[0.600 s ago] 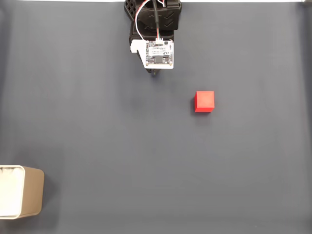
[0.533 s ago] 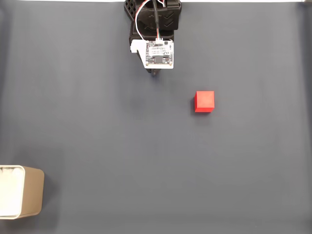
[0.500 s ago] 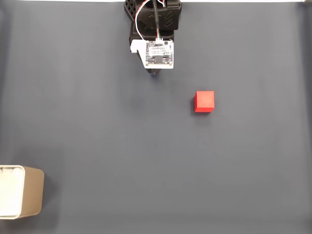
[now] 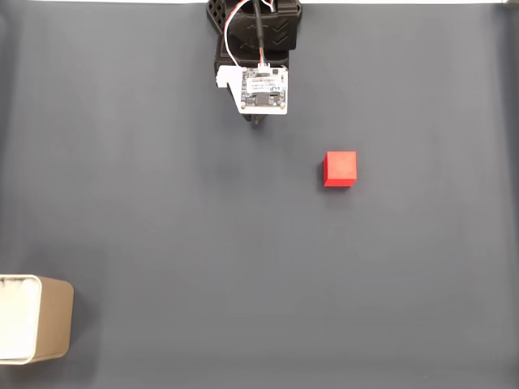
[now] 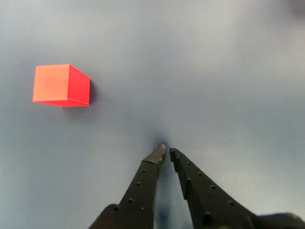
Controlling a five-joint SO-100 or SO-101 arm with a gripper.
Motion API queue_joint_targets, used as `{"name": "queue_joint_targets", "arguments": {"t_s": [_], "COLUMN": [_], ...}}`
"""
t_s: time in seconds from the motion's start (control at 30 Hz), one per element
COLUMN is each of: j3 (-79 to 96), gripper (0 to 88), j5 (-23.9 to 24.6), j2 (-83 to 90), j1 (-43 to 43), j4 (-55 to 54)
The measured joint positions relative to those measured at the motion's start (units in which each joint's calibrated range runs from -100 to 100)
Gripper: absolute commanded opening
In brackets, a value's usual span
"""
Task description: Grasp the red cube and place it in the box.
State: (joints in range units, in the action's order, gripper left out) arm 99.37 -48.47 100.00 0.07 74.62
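Black tool (image 5: 167, 151) nearly closed w/ nothing held, pointing down at mat, red cube (image 5: 61, 85) well apart.

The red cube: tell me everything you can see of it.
The red cube is small, bright red, plain-faced and solid in colour, with sharp edges and a matte look. It sits flat on the dark grey mat, right of centre in the fixed view, casting a slight shadow. Nothing else touches it. In the wrist view it lies at upper left, well clear of the end effector, whose fingertips nearly meet.
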Motion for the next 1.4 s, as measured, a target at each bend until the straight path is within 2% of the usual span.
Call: {"name": "queue_joint_targets", "arguments": {"t_s": [0.47,0.57,0.7,0.8,0.87,1.1,1.4], "j3": [0.0,0.09,-2.98,-12.48,-22.69,-56.24,-78.03], "gripper": [0.0,0.0,0.0,0.0,0.0,0.6,0.0], "j5": [0.54,1.66,2.1,3.13,3.76,3.81,0.39], "j2": [0.0,-0.69,-1.91,-8.34,-14.24,-33.78,-50.11], "j1": [-0.45,-1.85,-2.37,-1.56,-0.96,-0.59,-0.37], "j4": [-1.03,-10.1,-28.0,-38.74,-40.81,-34.29,-11.06]}}
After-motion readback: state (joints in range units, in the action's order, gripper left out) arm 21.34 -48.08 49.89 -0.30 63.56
